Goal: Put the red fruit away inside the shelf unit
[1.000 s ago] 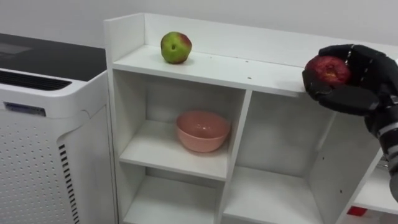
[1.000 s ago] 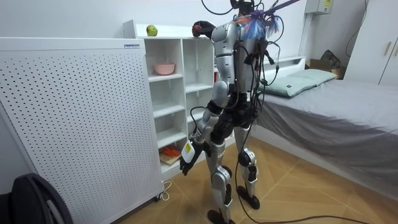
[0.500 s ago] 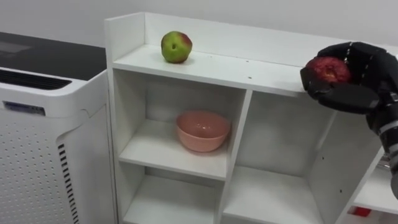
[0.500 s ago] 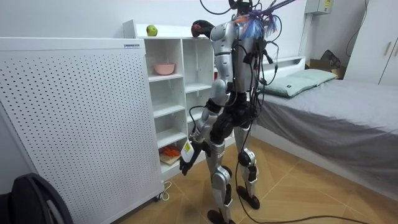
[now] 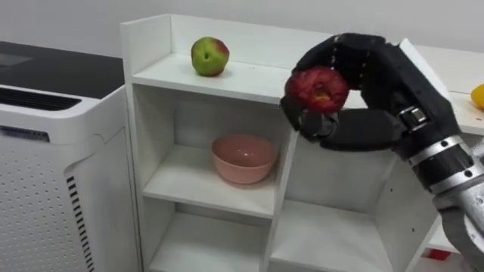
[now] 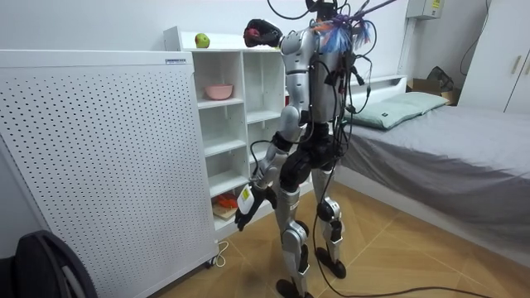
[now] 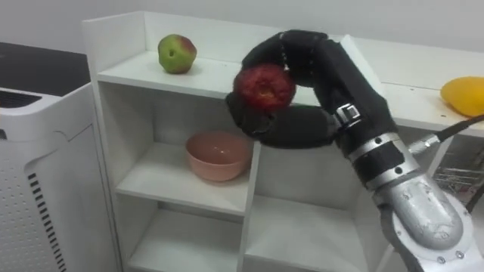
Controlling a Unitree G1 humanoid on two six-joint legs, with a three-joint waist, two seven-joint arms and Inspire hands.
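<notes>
My right hand (image 5: 357, 125) is shut on a red apple (image 5: 316, 89) and holds it just above the front edge of the white closet's top shelf (image 5: 249, 77), over the middle divider. A green-red apple (image 5: 209, 57) rests on that shelf at its left end. At the shelf's far right lies a yellow fruit (image 7: 463, 96). A pink bowl (image 5: 243, 159) sits in the upper left compartment, below and left of the hand. In the room view I stand facing the closet with my left hand (image 6: 242, 217) hanging low by my thigh.
A white air purifier (image 5: 53, 151) stands against the closet's left side. The bottom left compartment holds orange things. In the room view a bed (image 6: 447, 132) stands to my right and a dark bag (image 6: 37, 265) lies on the floor.
My right hand has carried the red apple leftward along the top shelf, from its right part to the middle, closer to the green-red apple. The left arm has swung slightly.
</notes>
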